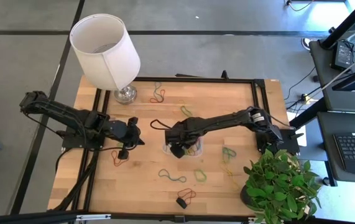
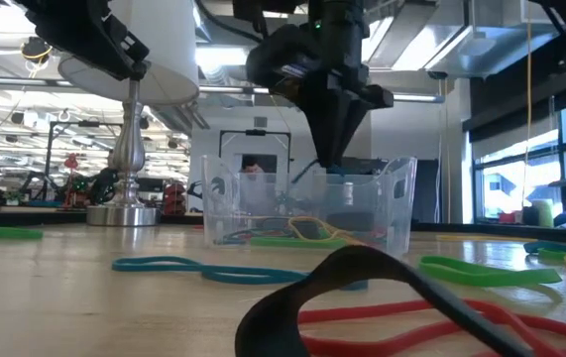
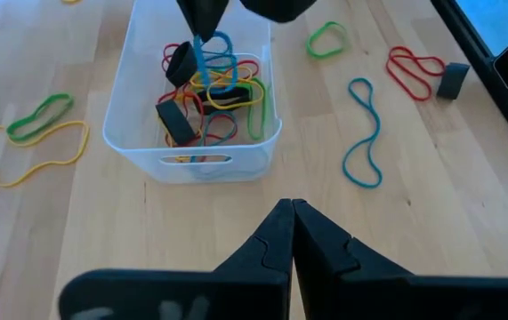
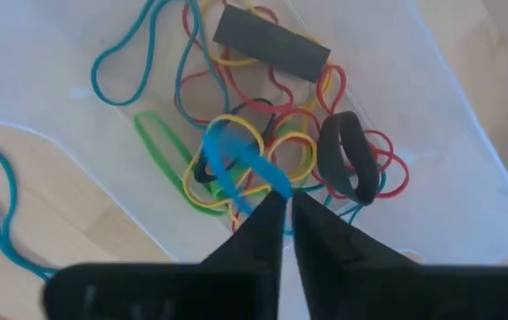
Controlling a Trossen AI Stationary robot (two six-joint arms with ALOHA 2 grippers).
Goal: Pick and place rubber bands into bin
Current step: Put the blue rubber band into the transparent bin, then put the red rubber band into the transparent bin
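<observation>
Rubber bands (image 3: pixel 213 89) in red, yellow, green, blue and black lie tangled in the bin (image 3: pixel 138 147), a small clear tub with rounded corners at the centre of the high view, on the wooden table (image 1: pixel 140 186). More loops are scattered on the wood: a blue one (image 3: pixel 363 133), a red one (image 3: pixel 414 69) and a green one (image 3: pixel 326 38) toward the upper right of the left wrist view. The right gripper (image 4: pixel 278 206) hangs over the bin, fingers pinched on a light blue band (image 4: pixel 236 160) dangling into the pile. The left gripper (image 3: pixel 292 213) hovers beside the bin, fingers pressed together, empty. A white lampshade (image 1: pixel 106 50) stands upper left.
</observation>
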